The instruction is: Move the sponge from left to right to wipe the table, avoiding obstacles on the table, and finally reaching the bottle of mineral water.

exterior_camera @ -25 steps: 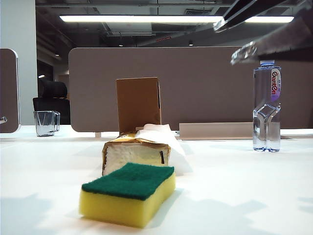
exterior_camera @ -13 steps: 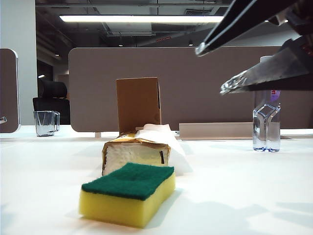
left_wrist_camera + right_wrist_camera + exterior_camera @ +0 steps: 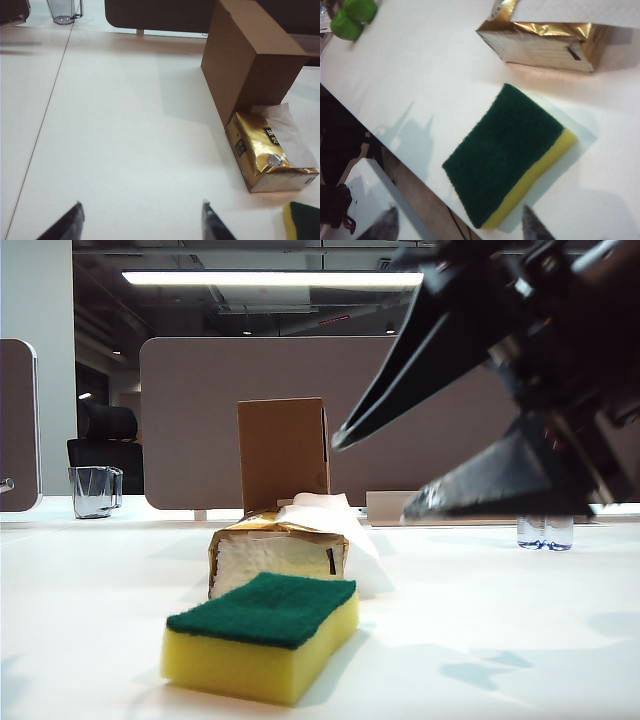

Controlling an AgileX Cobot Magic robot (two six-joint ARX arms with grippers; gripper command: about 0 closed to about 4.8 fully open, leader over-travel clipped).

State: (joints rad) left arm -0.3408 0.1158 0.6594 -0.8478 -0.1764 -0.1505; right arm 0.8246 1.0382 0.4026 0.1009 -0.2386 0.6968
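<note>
Hovering above the sponge (image 3: 510, 155), right gripper (image 3: 375, 475) has jaws wide apart, holding nothing; left gripper (image 3: 140, 222) also apart, over bare tabletop (image 3: 115, 135).

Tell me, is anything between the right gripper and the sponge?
Nothing visible. The right gripper hangs open above the sponge. The tissue pack sits apart, behind the sponge.

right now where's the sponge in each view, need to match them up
Exterior view: sponge low centre, lying in front of the tissue pack.
Left wrist view: only a corner shows at the frame's lower right edge.
Right wrist view: mid-frame, green side up.
Shared landmark: the gold tissue pack.
</note>
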